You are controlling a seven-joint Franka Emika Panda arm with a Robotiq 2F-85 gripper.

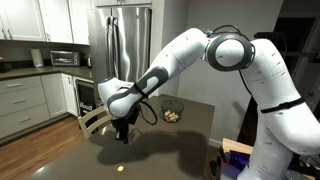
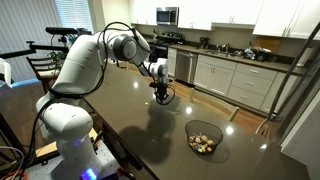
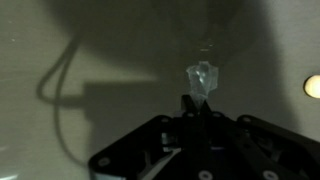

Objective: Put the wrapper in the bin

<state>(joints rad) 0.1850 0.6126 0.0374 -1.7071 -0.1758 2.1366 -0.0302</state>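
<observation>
Your arm (image 1: 200,55) reaches out over the dark table (image 2: 110,125), which lies directly under the gripper (image 3: 190,104) with a clear gap showing in both exterior views. The bin (image 1: 172,115) stands on that table well apart from the gripper and off to its side, with yellowish bits visible through its wall. In the wrist view your jaws are drawn together and pinch the wrapper (image 3: 203,80), which sticks out just past the fingertips, and a small yellow speck (image 3: 313,87) lies on the table far out to one side of the tool.
</observation>
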